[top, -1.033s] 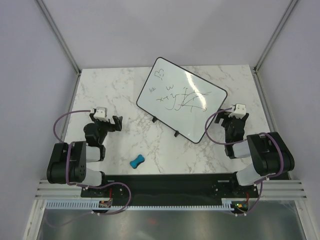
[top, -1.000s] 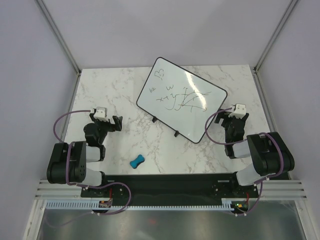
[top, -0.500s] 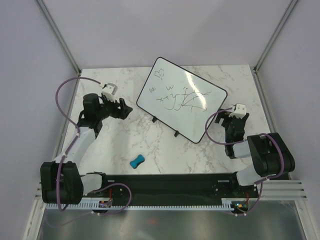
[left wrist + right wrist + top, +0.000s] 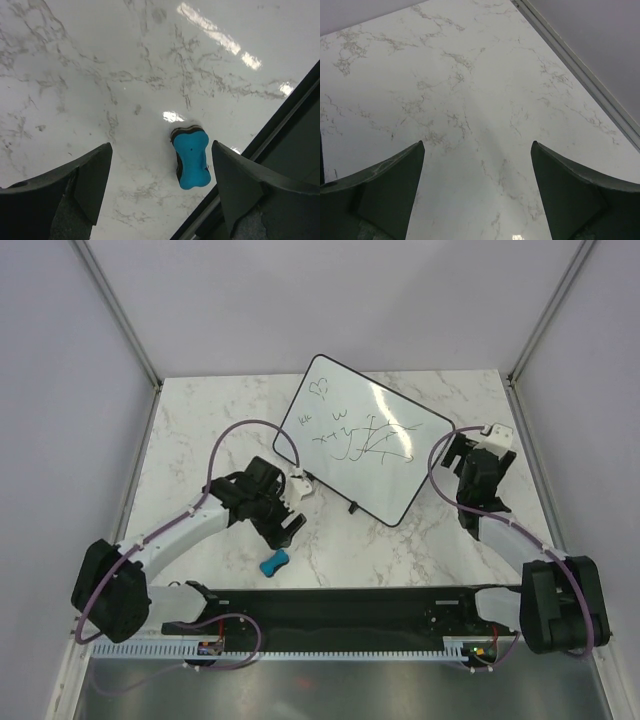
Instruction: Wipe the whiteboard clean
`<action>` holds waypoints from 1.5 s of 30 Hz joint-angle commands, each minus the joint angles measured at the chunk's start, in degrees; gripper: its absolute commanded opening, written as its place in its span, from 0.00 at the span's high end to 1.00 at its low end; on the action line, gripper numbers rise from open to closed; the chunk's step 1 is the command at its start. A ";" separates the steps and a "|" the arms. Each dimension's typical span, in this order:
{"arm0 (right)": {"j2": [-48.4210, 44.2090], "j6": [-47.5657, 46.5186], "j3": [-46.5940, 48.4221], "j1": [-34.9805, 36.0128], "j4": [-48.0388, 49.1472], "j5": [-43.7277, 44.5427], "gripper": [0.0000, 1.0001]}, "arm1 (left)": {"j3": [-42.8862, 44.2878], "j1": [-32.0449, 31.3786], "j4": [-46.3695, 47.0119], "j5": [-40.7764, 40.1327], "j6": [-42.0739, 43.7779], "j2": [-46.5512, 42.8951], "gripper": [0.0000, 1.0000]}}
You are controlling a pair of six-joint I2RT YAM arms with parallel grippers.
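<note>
Marble table | scribbled whiteboard; blue eraser | left gripper spread near it; right gripper likewise released

1. Whiteboard, top cam: glossy white rect. w/ rounded corners and thin black frame.
2. Lies centre-rear on marble table, turned diagonal to table edges. One corner points at back wall; long sides run rear-left to front-right.
3. Not erased. Dark marker shows small heart near rear corner, tiny letters by left edge, and a tangle of crossing lines mid-board. Front-right end is bare white.
4. Two small black feet stick out along near long edge. Flat or propped: can't tell from above.
</note>
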 commanded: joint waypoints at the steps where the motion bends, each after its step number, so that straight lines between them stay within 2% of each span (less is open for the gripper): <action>1: -4.37 5.93 2.59 -0.09 -14.35 3.73 0.05 | 2.39 -3.52 -10.41 -8.56 3.32 3.61 0.12; 3: -7.09 7.35 3.12 -0.09 -16.65 3.91 0.08 | 3.18 -5.53 -11.83 -10.57 2.71 4.49 0.12; 9: -12.37 9.91 1.81 -0.09 -18.42 3.56 0.11 | 2.05 -12.57 -12.98 -15.40 -0.19 9.41 0.12; 13: -13.26 9.91 1.54 -0.09 -18.77 2.16 0.11 | 2.13 -13.19 -11.58 -18.75 -1.08 11.17 0.14; 19: -12.38 9.82 1.81 -0.18 -19.47 -0.66 0.12 | 2.13 -13.19 -8.94 -17.62 -1.17 12.40 0.17; 28: -13.78 8.77 1.19 -0.09 -19.91 0.92 0.11 | 1.61 -13.10 -10.43 -9.00 1.56 12.93 0.18; 29: -13.70 8.85 1.19 -0.09 -19.74 0.84 0.12 | 1.69 -13.10 -10.34 -9.09 1.47 13.10 0.20; 34: -13.52 8.94 1.28 -0.09 -19.83 0.75 0.12 | 1.26 -13.10 -9.46 -9.44 1.29 14.07 0.41; 39: -13.35 8.86 1.19 -0.09 -19.83 0.48 0.12 | -0.06 -13.10 -8.76 -8.91 1.73 14.60 0.47; 45: -12.73 8.77 1.80 -0.09 -19.83 -3.99 0.11 | -0.33 -13.19 -7.97 -8.74 1.56 14.78 0.56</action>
